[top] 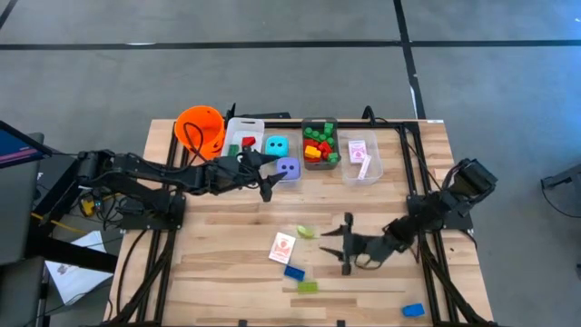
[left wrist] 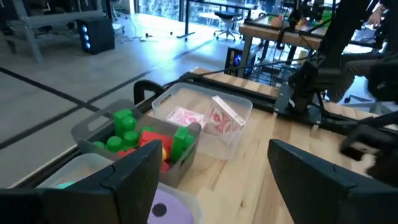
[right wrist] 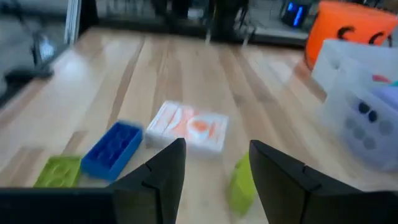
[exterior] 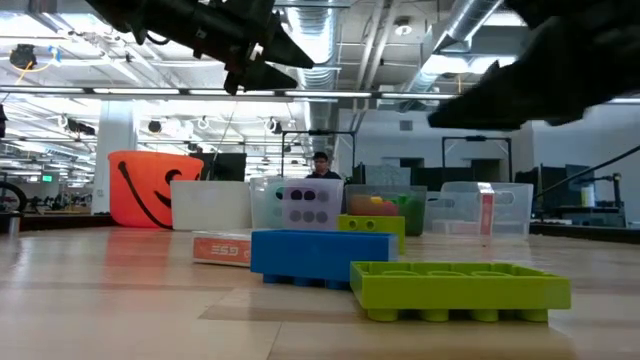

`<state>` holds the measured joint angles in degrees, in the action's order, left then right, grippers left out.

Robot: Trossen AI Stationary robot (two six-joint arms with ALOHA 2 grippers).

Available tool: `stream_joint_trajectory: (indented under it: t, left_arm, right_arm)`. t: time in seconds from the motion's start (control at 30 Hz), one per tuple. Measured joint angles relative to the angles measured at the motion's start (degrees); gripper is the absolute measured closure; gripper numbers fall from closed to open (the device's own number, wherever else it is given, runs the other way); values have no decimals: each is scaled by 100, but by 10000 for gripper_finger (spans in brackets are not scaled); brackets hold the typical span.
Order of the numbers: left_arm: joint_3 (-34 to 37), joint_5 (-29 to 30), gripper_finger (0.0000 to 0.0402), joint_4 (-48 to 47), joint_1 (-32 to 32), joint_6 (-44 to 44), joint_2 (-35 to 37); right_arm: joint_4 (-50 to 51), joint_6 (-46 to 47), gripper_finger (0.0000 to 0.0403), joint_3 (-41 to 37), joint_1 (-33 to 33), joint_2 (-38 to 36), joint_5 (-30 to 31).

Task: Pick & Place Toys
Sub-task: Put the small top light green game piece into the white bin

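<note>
Toys partly sorted, several still loose on the counter (top: 227, 272).

The left gripper (top: 263, 182) is held over the far row of bins, just beside the bin with the purple die (top: 288, 168) and teal die (top: 276, 145). Its fingers are spread wide and nothing is seen between them.

The right gripper (top: 343, 243) is held low over the middle of the counter, right of the loose pieces. Its fingers are parted to a medium gap, empty, and pointed toward the small green brick (top: 306, 232) and the card pack (top: 282, 247).

Still loose: a blue brick (top: 293, 272) and a flat lime brick (top: 308, 287) nearer the front edge, and another blue brick (top: 413, 310) at the near right corner. The brick bin (top: 320, 143) and card bin (top: 361, 156) are already part filled.

Risks, judged from here:
- The green brick is small and lies close to the card pack; a slightly off descent could clip the pack or push the brick away instead of trapping it.
- With only a medium gap, a finger could land on top of the brick.
- The flat lime brick sits low; fingers could scrape the wood and slip.
- Both arms reaching for the far bins could be brought into contact.
</note>
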<state>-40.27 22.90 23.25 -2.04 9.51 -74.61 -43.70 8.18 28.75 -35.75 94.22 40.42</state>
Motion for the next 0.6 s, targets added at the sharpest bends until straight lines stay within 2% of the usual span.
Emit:
stream_joint_trajectory:
  t: [0.1, 0.3, 0.47, 0.6]
  left_arm:
    - [0, -1, 117, 49, 2, -27, 0]
    - [0, -4, 117, -53, 2, -6, 0]
    - [0, -23, 117, -266, 20, 304, -2]
    - [0, -44, 116, -556, 48, 472, -2]
  right_arm:
    - [-750, 109, 229, -346, 231, 110, -121]
    - [-763, 1160, 229, -536, 820, 462, -203]
    - [-874, 1284, 222, -437, 1357, 814, -1393]
    - [-920, 1124, 193, -296, 1610, 924, -1926]
